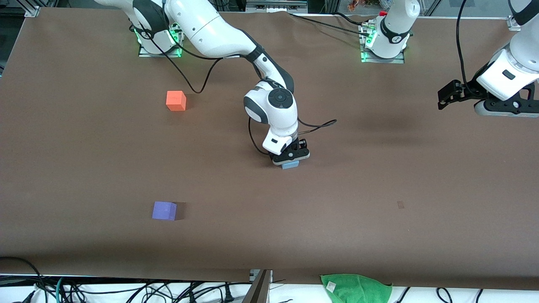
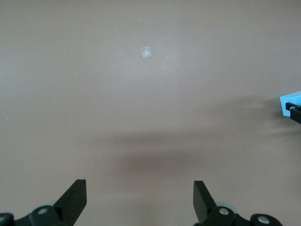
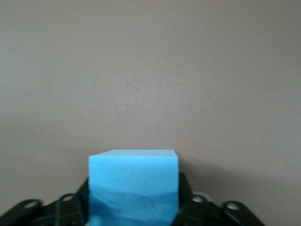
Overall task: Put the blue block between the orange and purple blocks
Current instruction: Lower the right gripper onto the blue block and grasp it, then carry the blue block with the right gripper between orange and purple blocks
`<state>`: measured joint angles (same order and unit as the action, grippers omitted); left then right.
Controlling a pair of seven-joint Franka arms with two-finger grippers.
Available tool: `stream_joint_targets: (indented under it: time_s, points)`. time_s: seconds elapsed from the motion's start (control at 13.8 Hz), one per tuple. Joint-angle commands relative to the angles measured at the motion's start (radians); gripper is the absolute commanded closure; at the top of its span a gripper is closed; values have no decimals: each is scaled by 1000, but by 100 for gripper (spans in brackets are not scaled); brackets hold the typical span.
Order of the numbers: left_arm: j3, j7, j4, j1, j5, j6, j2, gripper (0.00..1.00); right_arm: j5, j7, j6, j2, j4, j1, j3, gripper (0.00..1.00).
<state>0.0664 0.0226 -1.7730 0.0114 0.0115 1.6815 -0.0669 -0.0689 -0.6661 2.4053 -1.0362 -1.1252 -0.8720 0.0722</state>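
A brown table is seen from a high camera facing two white robot arms. Near the middle of the table, the right gripper point(image 1: 290, 159) is down at the surface with its jaws closing on the sides of the blue block point(image 1: 290, 165), a small sky-blue cube that appears to rest on the table. In the right wrist view the blue block point(image 3: 133, 186) fills the space between the dark fingers point(image 3: 186, 190), which are closing in on both its flanks. The orange block point(image 1: 176, 100) sits at about ten o'clock from the blue one, toward the right arm's end of the table and farther from the camera. The purple block point(image 1: 164, 211) sits at about eight o'clock from the blue one, also toward the right arm's end and nearer the camera. Orange and purple are well apart, with bare table between them. The left gripper point(image 1: 447, 97) waits in the air over the left arm's end of the table, at about three o'clock from the blue block, jaws wide apart and holding nothing; in the left wrist view its fingers point(image 2: 75, 197) frame empty table. As a judgement of progress: the grasp is still being made, and the block has yet to be lifted, carried toward nine o'clock into the gap, and set down there.
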Motion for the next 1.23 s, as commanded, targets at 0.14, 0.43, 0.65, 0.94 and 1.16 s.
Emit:
stream_joint_targets:
  time_s: [0.14,0.43,0.65,0.94,1.16]
  points:
    - [-2,-24,29,-4,-2,-16,12,0,-20,9,-21,14,32,16,44,88]
    - [0,-23,29,-4,-1,-14,13,0,15,201,-175,215,-136,163,43,88]
    - [3,-18,49,-5,-1,-11,22,0,58,394,-157,466,-466,284,44,88]
    - [6,-13,84,-7,-1,-19,49,0,57,465,23,744,-934,315,135,87]
    - [12,-12,84,-7,-1,-20,49,0,60,470,185,789,-1140,315,196,87]
